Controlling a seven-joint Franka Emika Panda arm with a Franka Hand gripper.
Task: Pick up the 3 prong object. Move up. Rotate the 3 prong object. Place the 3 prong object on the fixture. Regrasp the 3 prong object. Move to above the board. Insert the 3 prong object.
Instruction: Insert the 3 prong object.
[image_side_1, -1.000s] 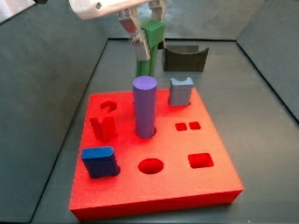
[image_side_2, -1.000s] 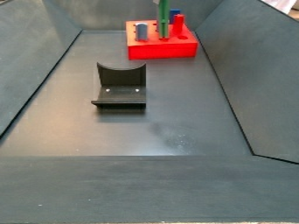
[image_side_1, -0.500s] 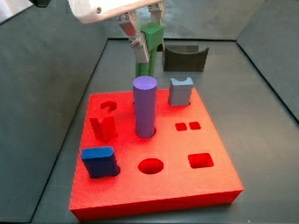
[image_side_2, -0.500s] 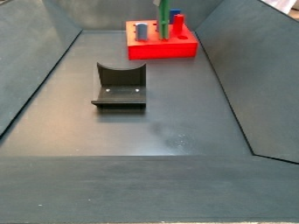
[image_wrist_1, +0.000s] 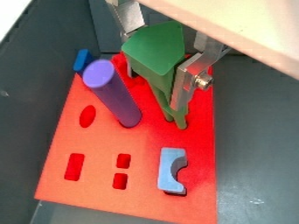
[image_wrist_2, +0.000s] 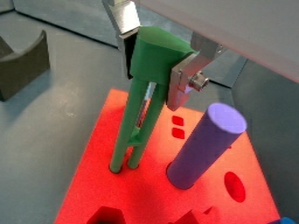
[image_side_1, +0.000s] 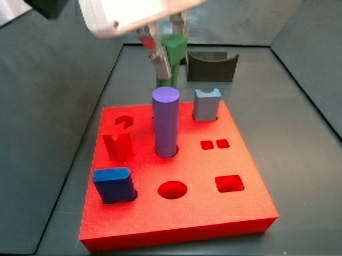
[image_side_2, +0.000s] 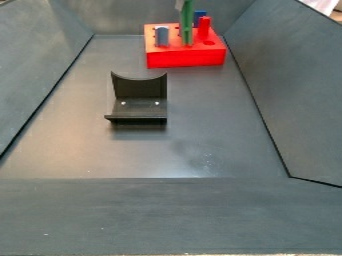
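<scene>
My gripper (image_wrist_1: 158, 54) is shut on the 3 prong object (image_wrist_1: 156, 66), a bright green piece that hangs upright with its prongs pointing down. Both wrist views show the silver fingers (image_wrist_2: 184, 77) pressed against its broad top (image_wrist_2: 142, 61). The prongs reach down close to the board (image_wrist_2: 100, 188), a red slab, near the purple cylinder (image_wrist_2: 205, 144). I cannot tell whether the tips touch it. In a side view the gripper (image_side_1: 167, 45) holds the green piece (image_side_1: 168, 58) above the board's (image_side_1: 201, 215) far edge. The fixture (image_side_1: 211, 66) stands behind the board, bare.
On the board stand a purple cylinder (image_side_1: 164, 122), a light-blue block (image_side_1: 206, 104), a dark blue block (image_side_1: 112, 184) and a red forked piece (image_side_1: 118, 140). The fixture (image_side_2: 136, 98) sits mid-floor between grey sloping walls (image_side_2: 274, 100). Small slots (image_wrist_1: 121, 170) lie near the light-blue block (image_wrist_1: 173, 170).
The gripper has sunk a little with the green piece still held. Nothing else has moved.
</scene>
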